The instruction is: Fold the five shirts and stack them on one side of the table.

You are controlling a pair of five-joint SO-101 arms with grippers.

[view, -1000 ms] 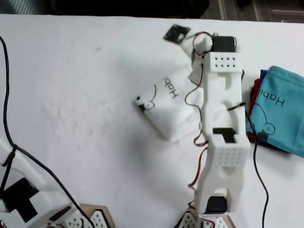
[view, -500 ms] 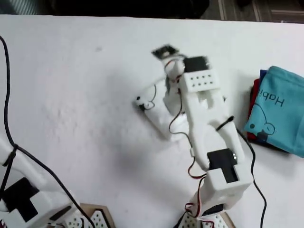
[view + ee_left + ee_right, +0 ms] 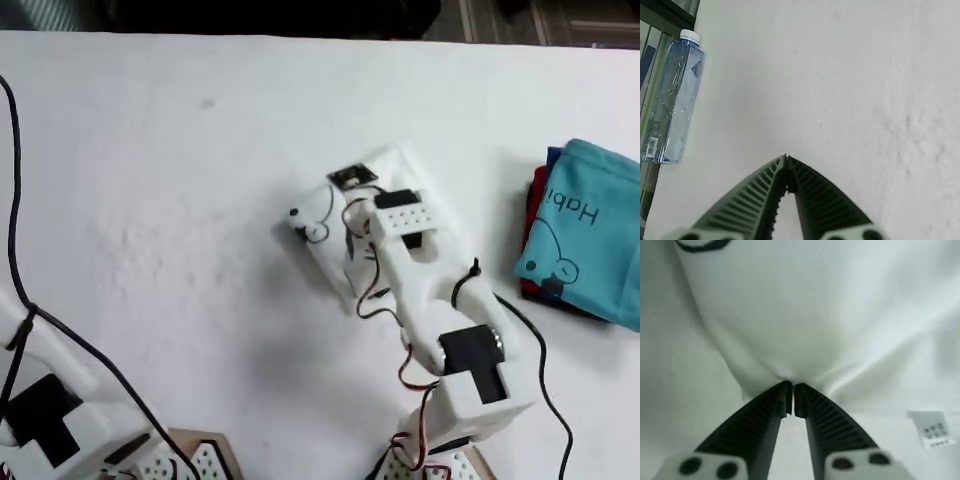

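Where the right arm (image 3: 440, 300) stands stretched over the middle of the table (image 3: 150, 200), a white shirt (image 3: 325, 248) lies folded into a soft, roughly rectangular pad. It is set at a slant, with a thin black line drawing at its left corner. The right fingers (image 3: 760, 425), dark, ribbed and tapering to points, are closed on a small pinch of the shirt's smooth fabric, which gathers into radiating creases at their tips. A small printed label (image 3: 932, 429) lies near them. At the table's right edge rests a stack of folded shirts: a teal shirt (image 3: 585, 240), slightly rumpled, on top, with a red edge (image 3: 536, 205) and a blue edge (image 3: 553, 157) showing beneath. The left fingers (image 3: 750, 200), of the same ribbed form, are pressed together with nothing between them, above the table's white, faintly pebbled cover. A clear plastic bottle (image 3: 672, 100) with a white cap shows near the table's edge.
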